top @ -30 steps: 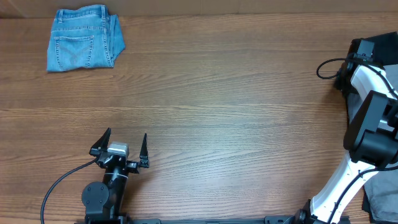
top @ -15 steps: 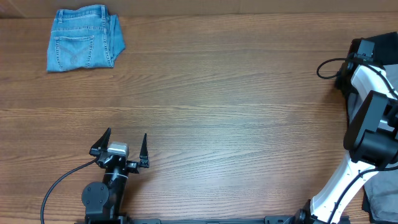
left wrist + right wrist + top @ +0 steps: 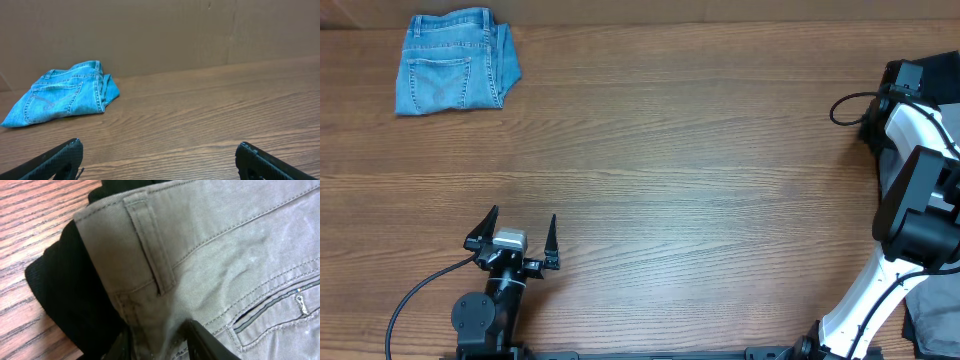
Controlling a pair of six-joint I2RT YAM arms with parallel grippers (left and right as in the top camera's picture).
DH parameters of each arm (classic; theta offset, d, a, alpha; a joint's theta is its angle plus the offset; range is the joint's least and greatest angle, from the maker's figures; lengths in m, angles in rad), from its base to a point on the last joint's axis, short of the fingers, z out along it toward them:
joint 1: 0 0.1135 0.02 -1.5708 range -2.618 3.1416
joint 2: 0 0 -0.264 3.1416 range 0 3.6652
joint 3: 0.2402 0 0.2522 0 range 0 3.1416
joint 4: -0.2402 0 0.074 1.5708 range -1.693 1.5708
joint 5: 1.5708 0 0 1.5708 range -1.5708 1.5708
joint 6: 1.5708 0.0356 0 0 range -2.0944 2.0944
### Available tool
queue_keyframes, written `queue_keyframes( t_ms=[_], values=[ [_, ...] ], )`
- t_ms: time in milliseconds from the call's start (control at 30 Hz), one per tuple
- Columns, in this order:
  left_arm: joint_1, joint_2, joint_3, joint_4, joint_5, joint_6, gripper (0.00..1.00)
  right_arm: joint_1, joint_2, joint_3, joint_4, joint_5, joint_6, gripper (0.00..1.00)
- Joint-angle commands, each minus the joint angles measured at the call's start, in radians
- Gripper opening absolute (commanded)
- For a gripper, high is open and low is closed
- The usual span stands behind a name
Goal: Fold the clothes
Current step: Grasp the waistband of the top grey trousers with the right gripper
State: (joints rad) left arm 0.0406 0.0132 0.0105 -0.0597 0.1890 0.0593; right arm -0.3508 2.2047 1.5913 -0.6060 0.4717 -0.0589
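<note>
A folded pair of blue jeans (image 3: 455, 62) lies at the table's far left corner and also shows in the left wrist view (image 3: 65, 92). My left gripper (image 3: 516, 238) is open and empty at the near left, far from the jeans; its two fingertips (image 3: 159, 145) frame bare wood. My right gripper (image 3: 160, 337) is partly open at a bunched fold of grey-olive trousers (image 3: 225, 255), near the waistband and belt loop. The trousers lie on a black garment (image 3: 75, 290). In the overhead view the right gripper is hidden by its own arm.
A dark pile of clothes (image 3: 932, 320) shows at the near right corner, partly under the right arm (image 3: 910, 200). A brown wall (image 3: 150, 30) backs the far edge of the wooden table (image 3: 700, 170).
</note>
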Motion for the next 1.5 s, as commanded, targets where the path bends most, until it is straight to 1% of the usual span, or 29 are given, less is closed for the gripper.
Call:
queue_keyframes(
  t_ms=[0,200,333,800,900,1067,1233,1467],
  values=[
    [-0.006,-0.009,-0.006,0.001,-0.009,0.016,1.0,0.003,0.015,0.033,0.003,0.002,0.002,0.4],
    [-0.006,-0.009,-0.006,0.001,-0.009,0.016,1.0,0.003,0.031,0.032,0.031,-0.01,0.002,0.38],
    [-0.006,-0.009,-0.006,0.001,-0.01,0.016,1.0,0.002,0.032,0.032,0.037,-0.045,0.002,0.39],
    [-0.006,-0.009,-0.006,0.002,-0.009,0.016,1.0,0.002,0.064,0.032,0.063,-0.046,0.002,0.38],
    [-0.006,-0.009,-0.006,0.001,-0.009,0.016,1.0,0.002,0.067,0.032,0.074,-0.043,0.002,0.3],
    [-0.006,-0.009,-0.006,0.001,-0.009,0.016,1.0,0.002,0.067,0.032,0.081,-0.042,0.002,0.1],
    [-0.006,-0.009,-0.006,0.001,-0.009,0.016,1.0,0.002,0.067,0.033,0.079,-0.035,0.002,0.04],
    [-0.006,-0.009,-0.006,0.001,-0.009,0.016,1.0,0.002,0.062,0.033,0.077,0.0,0.01,0.04]
  ],
)
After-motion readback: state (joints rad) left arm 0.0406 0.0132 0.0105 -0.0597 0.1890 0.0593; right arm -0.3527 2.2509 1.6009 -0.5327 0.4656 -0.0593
